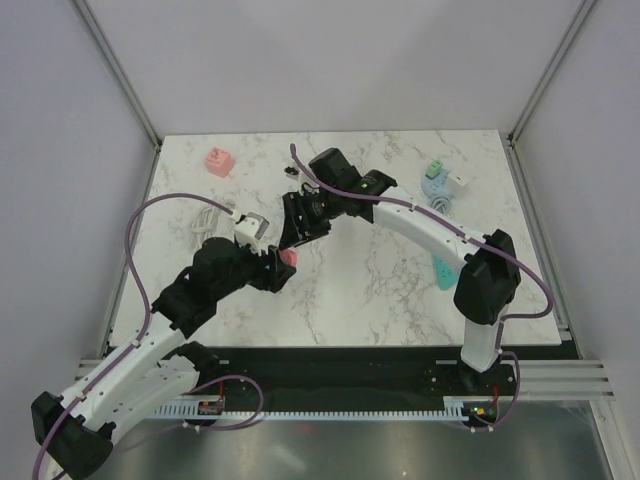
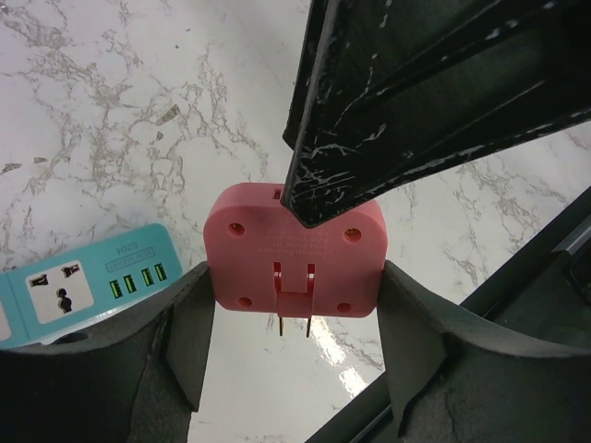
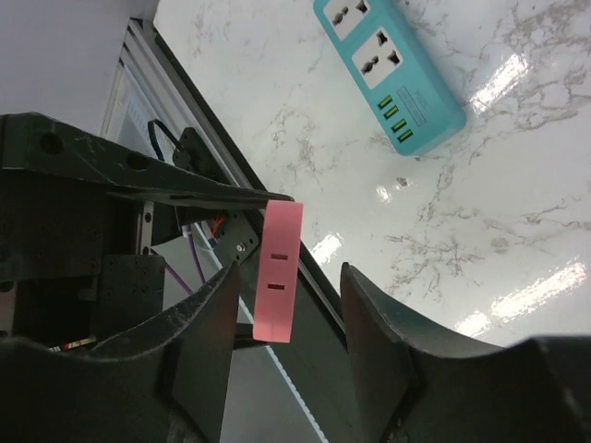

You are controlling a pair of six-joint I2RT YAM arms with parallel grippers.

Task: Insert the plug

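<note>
A pink plug (image 2: 294, 249) with two metal prongs pointing down is held between my left gripper's fingers (image 2: 189, 323); the left gripper (image 1: 278, 265) holds it above the table's middle. My right gripper (image 1: 298, 232) is open just beyond it. In the right wrist view the plug (image 3: 278, 272) shows edge-on between the right gripper's spread fingers (image 3: 208, 323), with a gap on each side. One right finger (image 2: 416, 101) overlaps the plug's top in the left wrist view. The teal power strip (image 3: 388, 69) lies on the marble, also in the left wrist view (image 2: 83, 286) and, partly hidden by the right arm, in the top view (image 1: 444, 272).
A second pink adapter (image 1: 219, 160) lies at the back left. A white and green adapter (image 1: 446, 178) with a pale blue item sits at the back right. A white cable (image 1: 205, 215) lies at the left. White walls enclose the marble table (image 1: 380, 300).
</note>
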